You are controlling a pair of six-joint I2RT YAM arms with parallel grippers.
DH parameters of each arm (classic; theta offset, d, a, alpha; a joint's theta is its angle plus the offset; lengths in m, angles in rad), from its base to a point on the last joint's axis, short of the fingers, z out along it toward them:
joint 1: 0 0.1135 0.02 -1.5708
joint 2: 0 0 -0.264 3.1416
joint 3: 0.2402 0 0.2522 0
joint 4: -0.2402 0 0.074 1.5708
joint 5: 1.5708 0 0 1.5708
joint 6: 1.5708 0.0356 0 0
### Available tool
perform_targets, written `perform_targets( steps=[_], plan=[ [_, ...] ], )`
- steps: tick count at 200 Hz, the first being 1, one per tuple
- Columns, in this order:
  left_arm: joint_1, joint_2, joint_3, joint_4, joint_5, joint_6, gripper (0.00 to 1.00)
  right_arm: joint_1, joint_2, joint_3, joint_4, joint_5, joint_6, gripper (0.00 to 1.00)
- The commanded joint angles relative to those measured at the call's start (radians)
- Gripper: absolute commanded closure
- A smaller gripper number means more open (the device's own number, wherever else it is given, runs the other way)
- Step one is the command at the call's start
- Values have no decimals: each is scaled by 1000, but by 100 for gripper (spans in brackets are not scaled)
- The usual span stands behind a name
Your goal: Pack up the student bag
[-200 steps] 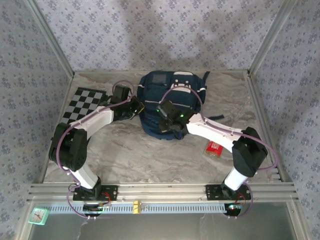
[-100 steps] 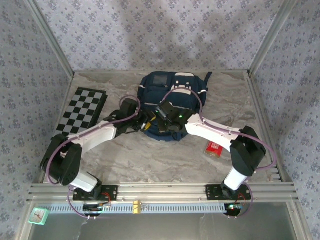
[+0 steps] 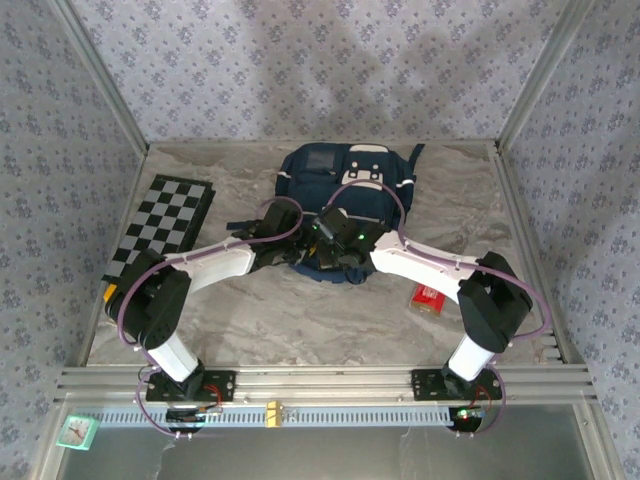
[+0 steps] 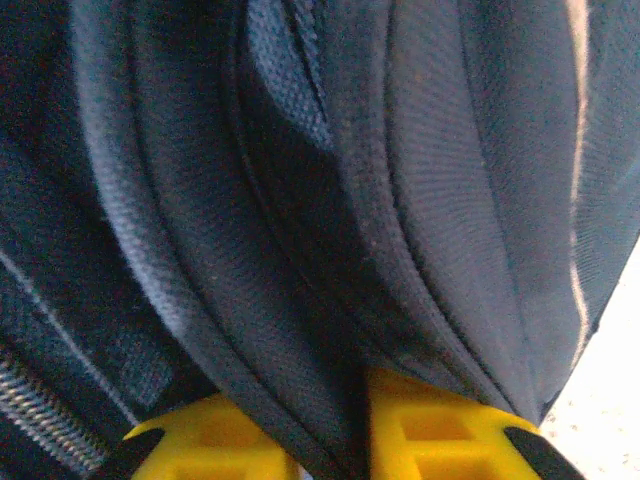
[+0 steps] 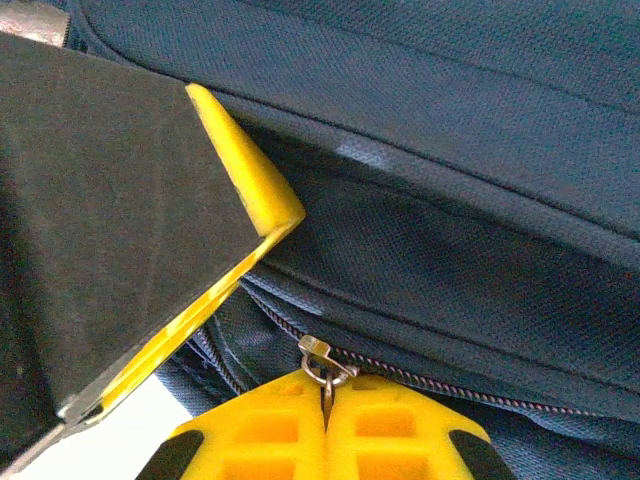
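Note:
The student bag (image 3: pixel 345 185), a navy-blue backpack with white patches, lies at the back middle of the table. My left gripper (image 3: pixel 302 250) is at the bag's near left edge. In the left wrist view its yellow fingers (image 4: pixel 200 445) are shut on a fold of the bag's fabric (image 4: pixel 300 330). My right gripper (image 3: pixel 335 248) is just beside it at the bag's near edge. Its fingertips (image 5: pixel 400 425) are shut on the metal zipper pull (image 5: pixel 321 362), and the zipper's teeth run off to the right. A left finger's black pad (image 5: pixel 110 210) shows beside it.
A folded chessboard (image 3: pixel 160 215) lies at the left of the table. A small red item (image 3: pixel 430 297) lies near the right arm's elbow. Metal frame posts and patterned walls close in the back and both sides.
My left arm has swung right, away from the chessboard, to the bag's near edge beside my right gripper. The right gripper has barely moved.

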Motion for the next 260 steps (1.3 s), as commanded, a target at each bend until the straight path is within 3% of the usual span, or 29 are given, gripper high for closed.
perform_targets(
  steps=[1, 17, 65, 114, 203, 244, 260],
  plan=[
    [3, -11, 29, -34, -101, 22, 88, 13, -22, 7, -13, 43, 4, 100],
    [16, -37, 41, -102, -132, 74, 100, 15, -41, 2, -42, 68, -6, 100],
    [94, -165, -18, -170, -173, 185, 100, 3, -123, -86, -165, 132, -29, 100],
    [225, -225, -33, -251, -101, 308, 100, -104, -184, -151, -198, 128, -62, 100],
    [344, -237, 14, -384, -40, 569, 100, -295, -129, -104, -193, 155, -171, 100],
    [396, -234, 33, -408, -5, 675, 100, -329, -79, -48, -165, 173, -289, 100],
    [427, -222, 50, -409, 23, 709, 100, -321, -75, -39, -146, 119, -371, 100]
  ],
)
